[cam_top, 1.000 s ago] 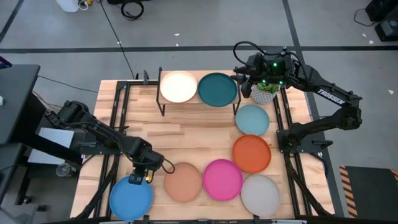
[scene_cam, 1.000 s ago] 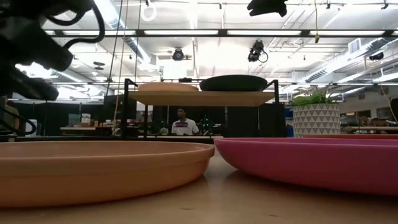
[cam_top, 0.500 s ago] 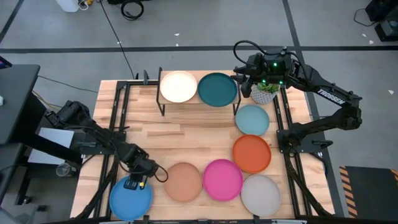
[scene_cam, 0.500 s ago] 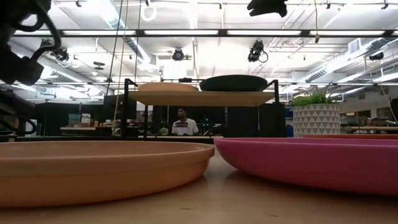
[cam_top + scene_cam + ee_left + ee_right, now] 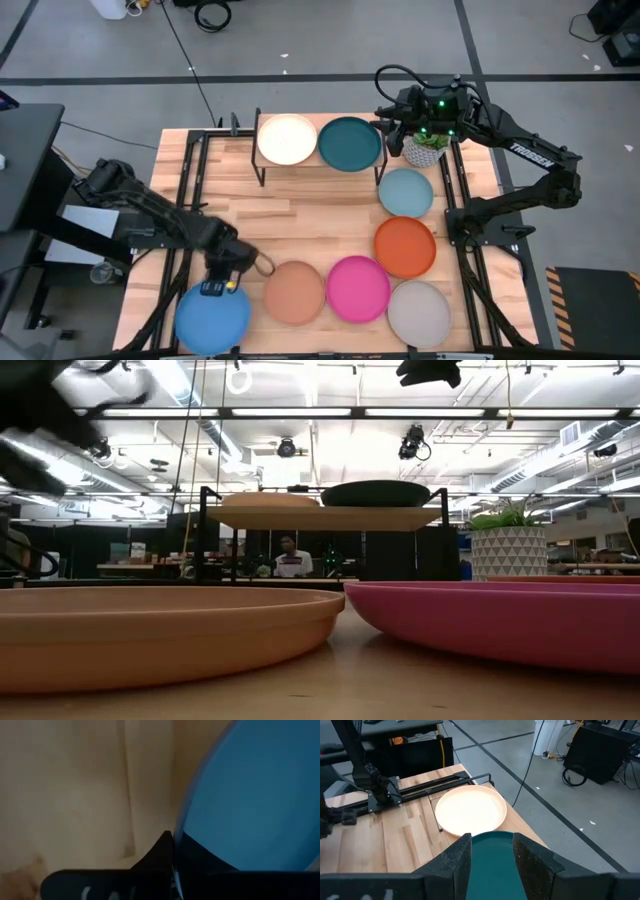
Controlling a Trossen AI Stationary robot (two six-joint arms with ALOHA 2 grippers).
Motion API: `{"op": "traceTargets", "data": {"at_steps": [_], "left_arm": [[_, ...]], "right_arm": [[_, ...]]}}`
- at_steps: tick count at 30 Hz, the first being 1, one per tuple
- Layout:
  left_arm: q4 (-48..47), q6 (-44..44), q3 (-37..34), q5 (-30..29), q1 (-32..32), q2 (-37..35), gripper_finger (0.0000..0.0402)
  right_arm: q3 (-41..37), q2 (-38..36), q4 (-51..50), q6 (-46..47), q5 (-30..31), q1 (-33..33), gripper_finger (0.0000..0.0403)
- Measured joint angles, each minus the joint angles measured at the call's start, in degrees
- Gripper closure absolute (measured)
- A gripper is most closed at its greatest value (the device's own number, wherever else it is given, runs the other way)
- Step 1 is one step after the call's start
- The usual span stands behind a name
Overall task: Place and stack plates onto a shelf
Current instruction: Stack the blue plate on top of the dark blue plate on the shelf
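A cream-white plate [image 5: 287,139] and a dark teal plate [image 5: 350,143] rest side by side on the shelf [image 5: 320,517] at the table's far side. The pale blue [image 5: 405,192], orange [image 5: 405,246], grey [image 5: 420,313], pink [image 5: 358,288] and peach-tan [image 5: 294,292] plates lie flat on the table. The bright blue plate [image 5: 213,322] is at the near left corner, with my left gripper [image 5: 216,289] shut on its far rim. My right gripper [image 5: 492,854] hangs open above the teal plate's right side, well clear of it. My left gripper pinches the bright blue plate's far rim [image 5: 179,827] between its two fingers, one finger on the plate's inner side and one on its outer side. The fingers come from above, pointing down. Whether the plate is off the table, I cannot tell.
A potted plant [image 5: 425,148] in a white patterned pot stands right of the shelf, under my right arm. Black rails run along the table's left [image 5: 190,180] and right [image 5: 465,180] sides. Bare wood [image 5: 300,215] lies between the shelf and the near row of plates.
My left gripper has moved up a little at the bright blue plate's far rim, and has shut on it.
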Motion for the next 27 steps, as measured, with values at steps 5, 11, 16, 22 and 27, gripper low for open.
{"op": "traceTargets", "data": {"at_steps": [5, 11, 16, 22, 27], "left_arm": [[-7.0, 2.4, 12.2, -0.4, 11.2, -0.2, 0.0388], [-15.4, 10.6, 29.8, -7.0, 25.6, 7.5, 0.0388], [-20.9, 18.5, 46.8, -13.0, 34.1, 17.5, 0.0389], [-21.9, 23.1, 65.1, -15.1, 41.3, 29.5, 0.0389], [-20.9, 24.4, 76.7, -18.2, 45.3, 37.1, 0.0389]], "right_arm": [[0.0, 0.0, 0.0, -0.1, 0.0, 0.0, 0.0251], [0.0, 0.0, 0.1, 0.1, 0.0, 0.0, 0.0251], [0.0, 0.0, -0.3, 1.8, 0.0, 0.0, 0.0251], [0.0, -0.3, -1.6, 3.6, 1.1, 0.0, 0.0251], [0.0, -1.3, -2.5, 5.0, 1.7, 0.0, 0.0251]]}}
